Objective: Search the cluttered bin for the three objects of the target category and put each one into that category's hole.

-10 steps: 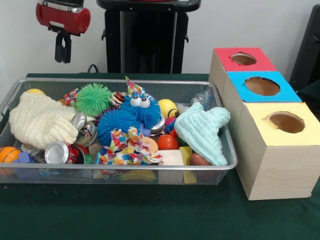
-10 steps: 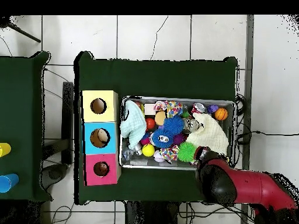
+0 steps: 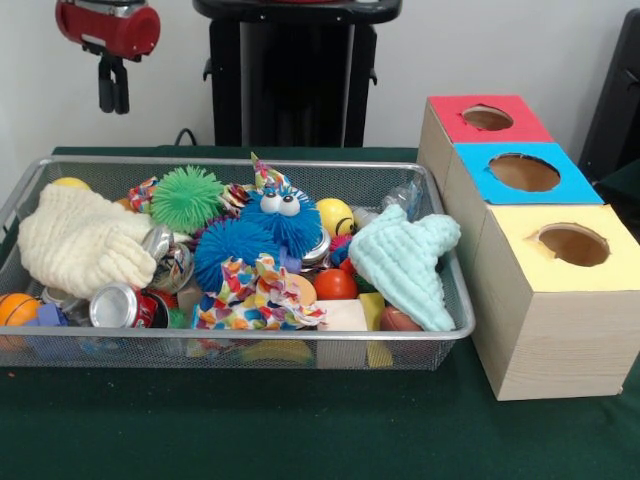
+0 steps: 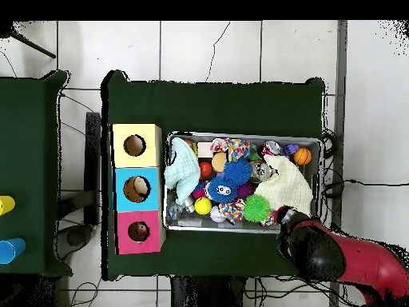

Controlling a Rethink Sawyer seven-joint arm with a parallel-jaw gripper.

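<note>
The silver wire-mesh bin (image 3: 250,336) stands on the green table, heaped with clutter; it also shows in the overhead view (image 4: 240,134). No monkey, tiger or duck shows in it; they are hidden or out of view. The red-surrounded hole (image 3: 487,118) tops the farthest wooden box at the right, and is the lowest box in the overhead view (image 4: 138,232). My gripper (image 3: 112,98) hangs high above and behind the bin's left far corner, shut and empty. In the overhead view only the red arm (image 4: 327,254) shows, beside the bin's lower right corner.
In the bin lie a fuzzy blue ball with googly eyes (image 3: 283,215), a green spiky ball (image 3: 186,197), a cream knitted cloth (image 3: 80,240), a mint cloth (image 3: 405,260), cans (image 3: 115,305) and a yellow ball (image 3: 333,213). The blue hole (image 3: 524,172) and the yellow hole (image 3: 573,243) sit nearer.
My gripper has moved a little left in the front view, away from the bin. Nothing in the bin has moved.
</note>
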